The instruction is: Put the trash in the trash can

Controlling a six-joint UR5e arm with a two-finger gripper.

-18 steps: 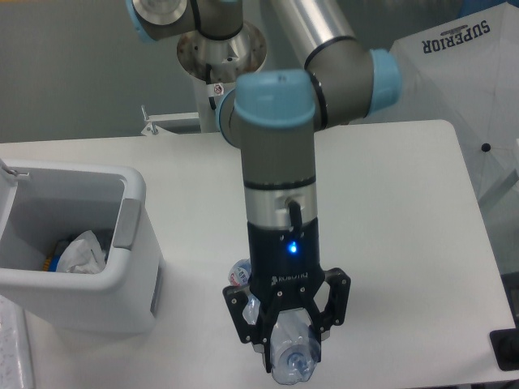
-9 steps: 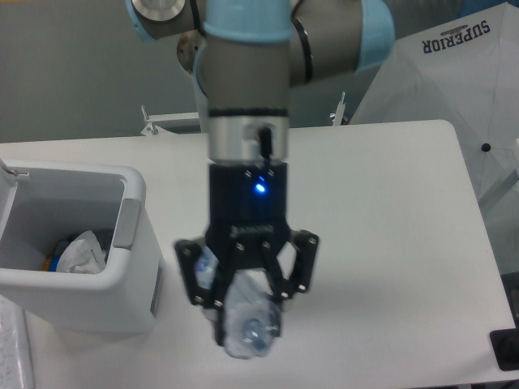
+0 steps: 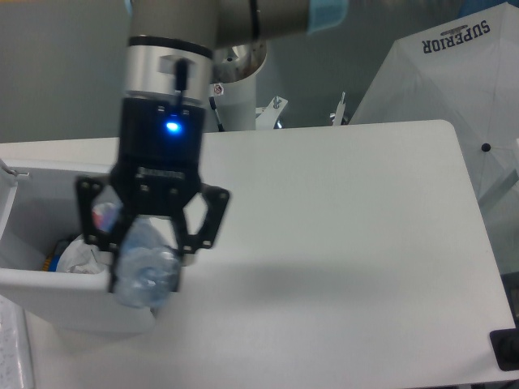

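Far left, low in the frame: white trash can (image 3: pixel 32 284), boxy and thick-rimmed, open at the top. Inside it, a crumpled white tissue wad (image 3: pixel 77 255), resting near the right-hand wall, with something blue and yellow just showing beside it, too small to name.

Directly over the can's right rim: black two-finger gripper (image 3: pixel 146 259), blue status light lit, fingers clenched on the clear plastic bottle (image 3: pixel 146 271). Bottle held roughly upright and end-on to the lens, its base or cap facing the camera; which end, hard to tell. A patch of blue and red label visible at the left finger. Bottle clear of the table, overlapping the can's rim and front wall in this view; whether fully above the opening, not certain from one angle.

Judged as handling: light, apparently empty, thin-walled and springy, likely to dent under pressure and slick enough to twist in a loose pinch. Best taken across the middle of the body, as here, with moderate squeeze. Little risk of breakage on a drop; a bounce off the rim and onto the table the likelier mishap.

Centre and right: bare white table (image 3: pixel 340 227). Far right, a white umbrella (image 3: pixel 454 81) printed "SUPERIOR", off the table edge.
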